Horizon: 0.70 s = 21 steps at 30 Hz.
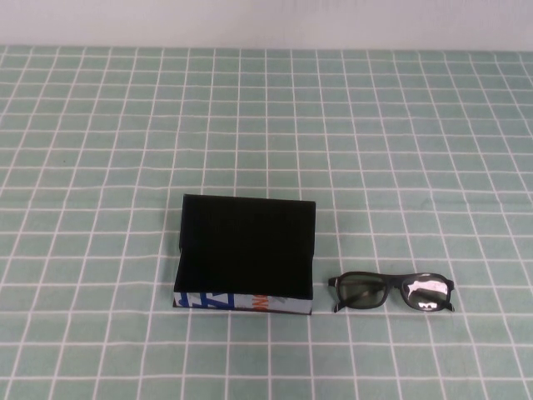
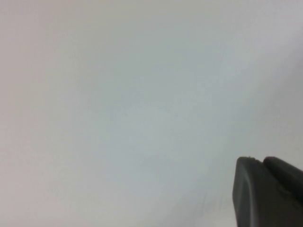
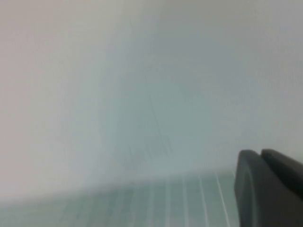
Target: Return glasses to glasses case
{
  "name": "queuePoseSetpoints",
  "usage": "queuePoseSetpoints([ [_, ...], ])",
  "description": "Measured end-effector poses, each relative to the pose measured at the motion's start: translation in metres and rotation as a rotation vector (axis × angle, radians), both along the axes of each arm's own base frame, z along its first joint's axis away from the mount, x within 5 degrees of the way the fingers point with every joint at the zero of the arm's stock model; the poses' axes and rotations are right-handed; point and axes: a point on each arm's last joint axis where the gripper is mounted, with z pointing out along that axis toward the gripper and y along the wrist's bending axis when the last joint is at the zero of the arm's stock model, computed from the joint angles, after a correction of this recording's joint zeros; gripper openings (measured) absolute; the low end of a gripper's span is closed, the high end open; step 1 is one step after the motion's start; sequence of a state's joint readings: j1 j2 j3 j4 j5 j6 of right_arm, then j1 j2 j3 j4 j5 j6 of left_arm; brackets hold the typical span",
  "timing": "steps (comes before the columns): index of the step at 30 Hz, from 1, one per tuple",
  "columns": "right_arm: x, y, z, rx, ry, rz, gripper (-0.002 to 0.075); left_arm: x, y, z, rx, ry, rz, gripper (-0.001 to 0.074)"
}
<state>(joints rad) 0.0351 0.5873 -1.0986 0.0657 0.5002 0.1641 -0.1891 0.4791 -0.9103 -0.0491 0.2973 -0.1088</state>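
Note:
The glasses case [image 1: 246,250] lies open at the front centre of the table, its black flap lid tilted back and its white printed front edge facing me. The black glasses [image 1: 391,292] lie flat on the cloth just right of the case, apart from it, lenses facing up. Neither arm shows in the high view. My left gripper [image 2: 260,161] shows only in the left wrist view, fingers together, facing a blank pale surface. My right gripper [image 3: 259,152] shows only in the right wrist view, fingers together, above the blurred checked cloth. Both hold nothing.
A green tablecloth with a white grid [image 1: 266,125] covers the whole table. A pale wall [image 1: 266,21] runs along the far edge. No other objects are on the cloth.

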Motion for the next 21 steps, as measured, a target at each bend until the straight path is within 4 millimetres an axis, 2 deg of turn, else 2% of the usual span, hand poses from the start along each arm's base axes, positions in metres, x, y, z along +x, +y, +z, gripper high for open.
queuePoseSetpoints([
  [2,0.029,0.001,-0.015,-0.031,0.166,0.005,-0.0012,0.014,-0.003,-0.005,0.014,0.068,-0.001,-0.0002],
  [5,0.06,0.003,-0.033,-0.073,0.325,0.012,-0.0012,0.03,-0.006,-0.013,0.024,0.154,-0.007,-0.0002],
  [10,0.1,0.01,-0.061,-0.029,0.508,0.07,-0.0012,0.056,-0.014,-0.036,0.03,0.399,-0.039,-0.0002],
  [12,0.114,0.017,-0.071,-0.063,0.569,0.119,-0.0012,0.065,-0.017,-0.047,0.057,0.498,-0.049,-0.0002],
  [15,0.133,0.032,-0.082,-0.225,0.626,0.238,-0.0011,0.079,-0.023,-0.062,0.127,0.628,-0.089,-0.0002],
  [21,0.179,0.068,-0.099,-0.393,0.744,0.415,-0.0011,0.105,-0.044,-0.089,0.23,0.806,-0.285,-0.0002],
])
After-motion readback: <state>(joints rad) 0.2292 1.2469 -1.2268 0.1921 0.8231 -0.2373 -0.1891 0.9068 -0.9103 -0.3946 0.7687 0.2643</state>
